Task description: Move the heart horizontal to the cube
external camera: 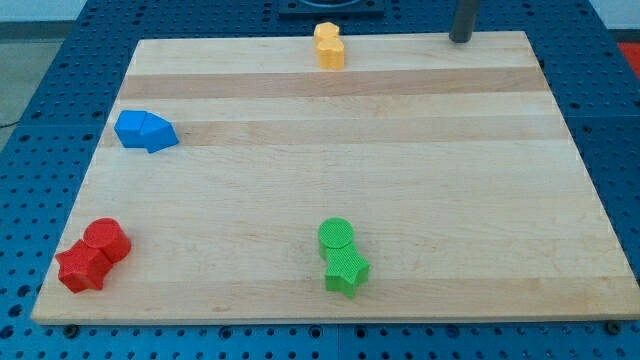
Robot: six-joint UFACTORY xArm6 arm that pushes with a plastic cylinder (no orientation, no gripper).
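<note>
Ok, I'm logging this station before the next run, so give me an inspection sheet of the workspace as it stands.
Surface: wooden board, light planks, lying on a blue perforated base.
Job's things: heart and cube cannot be told apart by shape here; yellow blocks at the view's top, blue block at the view's left.
Clutter: red blocks touching at the view's bottom left; green blocks touching at the view's bottom centre.
Grippers: none; my tip rests at the board's top right edge, away from every block.
Cables: a thin dark one at the view's left edge, beside the blue base.
Surroundings: dark object at the view's top edge, unclear.
</note>
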